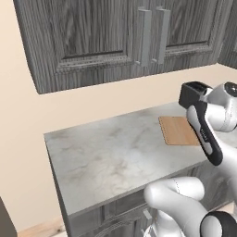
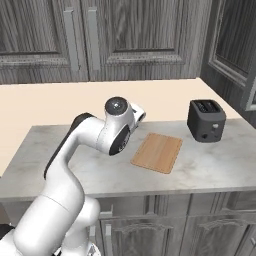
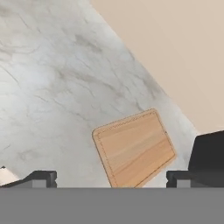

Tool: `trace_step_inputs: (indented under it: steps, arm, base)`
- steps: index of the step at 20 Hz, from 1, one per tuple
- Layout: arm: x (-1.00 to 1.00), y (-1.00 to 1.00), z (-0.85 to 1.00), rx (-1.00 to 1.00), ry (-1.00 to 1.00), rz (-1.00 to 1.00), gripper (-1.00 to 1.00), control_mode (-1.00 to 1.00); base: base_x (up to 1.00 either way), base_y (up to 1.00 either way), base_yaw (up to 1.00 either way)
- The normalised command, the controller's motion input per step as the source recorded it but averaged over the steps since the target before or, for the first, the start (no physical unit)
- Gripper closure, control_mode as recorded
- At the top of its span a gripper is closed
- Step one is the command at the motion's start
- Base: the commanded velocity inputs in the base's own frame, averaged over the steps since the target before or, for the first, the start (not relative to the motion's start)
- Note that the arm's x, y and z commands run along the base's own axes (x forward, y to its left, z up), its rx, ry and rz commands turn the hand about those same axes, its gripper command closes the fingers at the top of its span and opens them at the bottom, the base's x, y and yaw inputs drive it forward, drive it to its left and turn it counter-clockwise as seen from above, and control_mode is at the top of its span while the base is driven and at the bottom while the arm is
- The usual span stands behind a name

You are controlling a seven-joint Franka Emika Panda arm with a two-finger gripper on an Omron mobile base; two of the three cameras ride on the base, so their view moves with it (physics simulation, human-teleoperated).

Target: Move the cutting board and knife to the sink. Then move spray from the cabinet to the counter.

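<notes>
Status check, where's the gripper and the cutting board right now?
Gripper open, above the counter, holding nothing. Cutting board flat on the counter, untouched, between the fingertips in the hand view. Toaster beside the board, apart from it.

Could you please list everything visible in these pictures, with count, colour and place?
flat light-brown wooden cutting board: one, light brown, lying flat on the counter, left of the toaster
black two-slot toaster: one, black, standing on the counter near the wall
grey-white marbled stone counter: one, grey-white, over dark grey base cabinets
dark grey wood-grain upper cabinet: doors shut, silver bar handles, on the wall above the counter
white robot arm: one, white with dark joints, raised over the counter
gripper: one, dark, jaws open, above the board, holding nothing
</notes>
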Motion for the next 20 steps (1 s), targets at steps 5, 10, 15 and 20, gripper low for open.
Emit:
trace_step_inputs:
  steps: [5, 10, 15, 20]
  arm:
    - [-0.05, 0.07, 0.00, -0.05, 0.00, 0.01, -1.00, -1.00]
    - [-0.56, 0.00, 0.00, -0.09, -0.01, 0.07, -1.00, -1.00]
    - [-0.26, 0.00, 0.00, -0.14, -0.01, 0.28, -1.00, -1.00]
    - [0.00, 0.00, 0.00, -0.17, 0.00, 0.41, -1.00, -1.00]
  base:
    - [0.00, 0.00, 0.00]
    - [0.00, 0.00, 0.00]
    - [0.00, 0.00, 0.00]
    - [0.00, 0.00, 0.00]
